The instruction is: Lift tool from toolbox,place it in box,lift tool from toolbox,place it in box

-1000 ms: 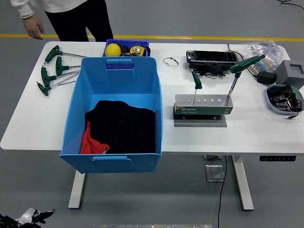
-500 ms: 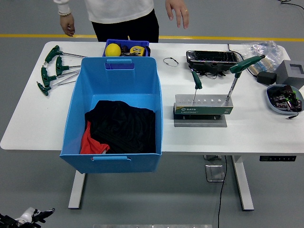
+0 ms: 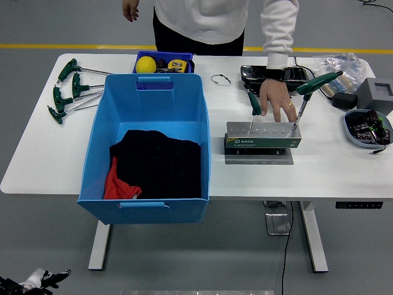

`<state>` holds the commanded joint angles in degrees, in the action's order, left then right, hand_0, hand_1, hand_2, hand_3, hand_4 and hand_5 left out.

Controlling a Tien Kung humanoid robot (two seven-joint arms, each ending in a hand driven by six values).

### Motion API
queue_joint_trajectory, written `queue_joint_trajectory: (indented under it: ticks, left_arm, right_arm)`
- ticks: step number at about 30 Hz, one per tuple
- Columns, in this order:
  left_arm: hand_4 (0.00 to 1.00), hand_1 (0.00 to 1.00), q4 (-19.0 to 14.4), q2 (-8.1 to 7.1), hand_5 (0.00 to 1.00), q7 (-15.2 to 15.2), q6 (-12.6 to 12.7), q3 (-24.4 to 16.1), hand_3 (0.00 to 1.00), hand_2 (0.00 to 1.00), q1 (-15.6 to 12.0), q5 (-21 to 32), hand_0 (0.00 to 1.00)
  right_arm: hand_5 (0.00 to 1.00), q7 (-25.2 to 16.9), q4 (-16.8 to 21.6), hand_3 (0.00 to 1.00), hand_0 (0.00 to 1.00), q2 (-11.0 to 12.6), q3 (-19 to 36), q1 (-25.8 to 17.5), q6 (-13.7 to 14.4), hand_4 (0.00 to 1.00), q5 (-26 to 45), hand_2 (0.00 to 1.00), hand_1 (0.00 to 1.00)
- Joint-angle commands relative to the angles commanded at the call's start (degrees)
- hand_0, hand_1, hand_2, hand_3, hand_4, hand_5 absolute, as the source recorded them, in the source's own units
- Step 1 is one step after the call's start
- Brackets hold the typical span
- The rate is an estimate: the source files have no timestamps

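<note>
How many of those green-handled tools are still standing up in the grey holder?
2. One green-handled tool stands near the grey holder's left end, another near its right end. A person's hand reaches down between them.

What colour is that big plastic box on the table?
Light blue; the box shows clearly in the head view.

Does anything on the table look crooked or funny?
Yes. In the tool holder, the big green-handled tool leans sideways, while the small one stands straighter. A person's hand reaches down between them.
</note>
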<state>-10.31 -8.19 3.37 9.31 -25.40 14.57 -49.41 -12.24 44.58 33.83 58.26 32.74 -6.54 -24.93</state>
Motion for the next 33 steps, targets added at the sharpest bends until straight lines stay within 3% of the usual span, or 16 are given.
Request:
queue_joint_trajectory:
  ticks: [10,18,22,27,28,32,33]
  left_arm:
    - [0.696,0.65,0.0,-0.05,0.699,0.0,0.0,-0.4,0.659,0.676,0.1,-0.4,0.642]
    - [0.696,0.652,0.0,-0.01,0.699,0.1,0.0,-0.3,0.66,0.676,0.1,-0.4,0.643]
    - [0.695,0.652,0.0,-0.02,0.699,0.0,0.0,-0.1,0.66,0.676,0.2,-0.2,0.643]
    - [0.695,0.652,0.0,-0.07,0.699,0.0,-0.2,0.0,0.66,0.676,0.2,-0.2,0.643]
    - [0.696,0.652,0.0,-0.09,0.7,0.0,-0.2,0.0,0.659,0.676,0.2,-0.2,0.643]
    - [0.696,0.652,0.0,-0.12,0.7,0.0,-0.3,0.0,0.659,0.676,0.3,0.0,0.643]
    - [0.696,0.65,0.0,-0.14,0.699,0.0,-0.4,0.0,0.66,0.676,0.3,0.0,0.645]
  right_arm:
    - [0.998,-0.1,1.2,0.883,0.926,0.3,0.0,0.0,0.1,0.998,-0.3,0.854,0.848]
    - [0.998,0.0,6.0,0.883,0.926,1.1,-1.5,0.9,0.4,0.998,-2.6,0.855,0.849]
    - [0.998,-0.6,8.8,0.882,0.926,2.0,-2.4,1.8,1.3,0.998,-8.8,0.855,0.85]
    - [0.998,-5.5,10.2,0.882,0.926,3.8,-5.7,5.1,5.2,0.998,-20.9,0.855,0.85]
    - [0.881,-7.2,10.3,0.86,0.917,4.1,-6.8,6.0,6.6,0.998,-23.5,0.842,0.846]
    - [0.881,-11.1,9.6,0.86,0.917,4.3,-10.6,9.4,10.3,0.998,-33.2,0.842,0.846]
    - [0.824,-11.4,9.3,0.866,0.925,4.2,-11.4,10.1,10.7,0.998,-35.4,0.845,0.852]
